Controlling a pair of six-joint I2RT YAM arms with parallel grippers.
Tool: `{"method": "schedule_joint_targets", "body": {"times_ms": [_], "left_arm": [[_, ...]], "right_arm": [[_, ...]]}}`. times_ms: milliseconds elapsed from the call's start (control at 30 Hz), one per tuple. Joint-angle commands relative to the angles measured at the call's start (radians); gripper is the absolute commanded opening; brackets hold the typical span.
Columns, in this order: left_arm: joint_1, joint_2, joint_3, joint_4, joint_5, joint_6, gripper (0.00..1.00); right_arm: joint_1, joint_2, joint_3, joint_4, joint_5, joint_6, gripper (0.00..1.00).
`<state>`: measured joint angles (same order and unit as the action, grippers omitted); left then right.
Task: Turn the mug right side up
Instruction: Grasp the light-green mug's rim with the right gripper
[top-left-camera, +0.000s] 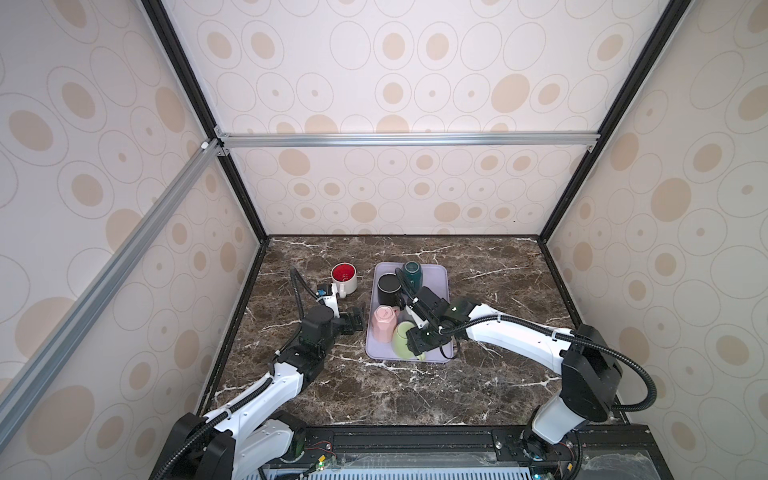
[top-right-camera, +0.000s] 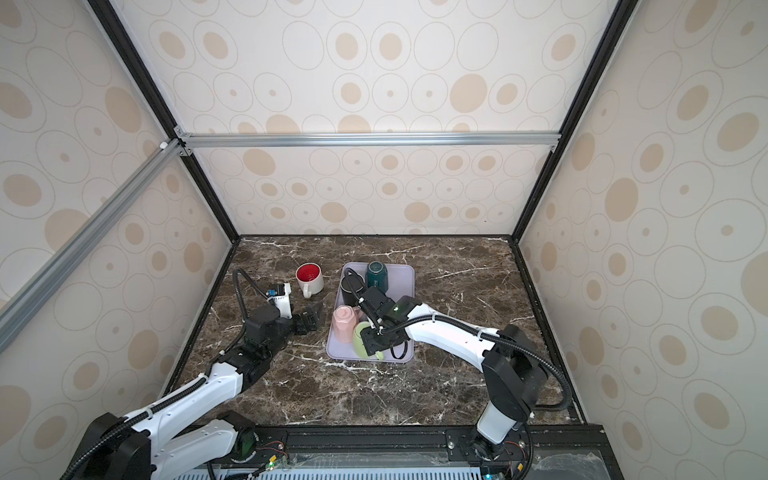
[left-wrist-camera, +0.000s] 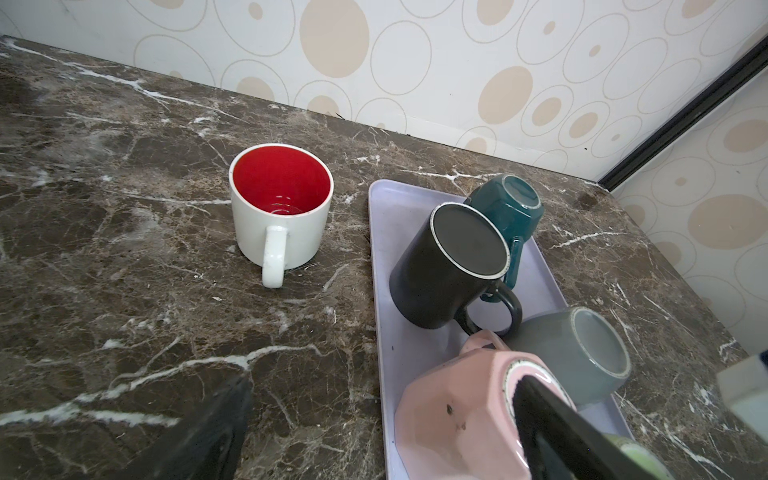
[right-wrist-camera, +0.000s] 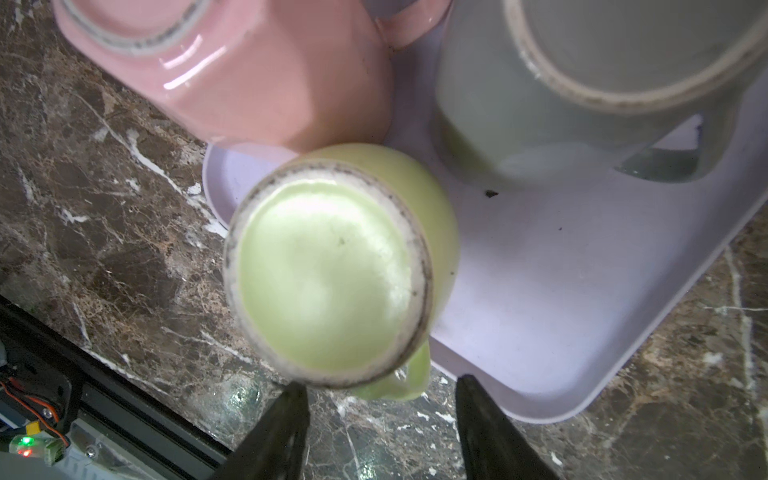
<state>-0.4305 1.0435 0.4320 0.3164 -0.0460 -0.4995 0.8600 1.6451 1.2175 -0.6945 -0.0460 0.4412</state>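
— Green mug (right-wrist-camera: 332, 270) fills the right wrist view, closest thing to any lens. We mark it upside down, base up, at the middle of the lavender tray's near edge.
— Agreed. Handle?
— It points at the tray's near edge and reaches just past it. The right gripper (right-wrist-camera: 380, 386) has one finger on each side of that handle, jaws apart. We see a gap on both sides, so we call it not gripping.
— And the left gripper (top-left-camera: 355, 320)?
— Jaws wide, holding nothing. It hangs over the desk (top-left-camera: 498, 374), just beside the tray's left edge, near the pink mug (top-left-camera: 384, 322).
— Rest of the tray, quick.
— We tag the pink mug as inverted, along the left edge, just behind the green one. Grey mug (left-wrist-camera: 582, 353) is inverted, beside the pink one toward the tray's middle; in both top views the right arm hides it. Black mug (left-wrist-camera: 444, 270) is inverted, farther back on the left side. Teal mug (left-wrist-camera: 511, 203) is inverted at the far edge, right behind the black one; we cannot tell whether they touch.
— Off the tray?
— We have a white mug (left-wrist-camera: 278, 216), red inside, upright on the desk, left of the tray's far left corner and apart from it, handle toward the desk's near edge.
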Motion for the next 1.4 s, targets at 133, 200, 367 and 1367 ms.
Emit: {"method": "schedule_joint_targets", "body": {"times_ms": [133, 200, 367, 1367], "left_arm": [[-0.003, -0.005, 0.0, 0.008, 0.017, -0.022, 0.98], [-0.004, -0.002, 0.003, 0.005, 0.018, -0.022, 0.98], [-0.004, -0.009, 0.003, 0.005, 0.024, -0.023, 0.98], [-0.004, 0.006, -0.006, 0.03, 0.046, -0.028, 0.98]], "right_arm": [[0.009, 0.049, 0.035, -0.024, 0.026, -0.051, 0.52], [0.008, 0.063, 0.048, -0.035, 0.033, -0.054, 0.48], [0.009, 0.077, 0.06, -0.056, 0.05, -0.065, 0.4], [0.014, 0.176, 0.175, -0.197, 0.07, -0.102, 0.27]]}}
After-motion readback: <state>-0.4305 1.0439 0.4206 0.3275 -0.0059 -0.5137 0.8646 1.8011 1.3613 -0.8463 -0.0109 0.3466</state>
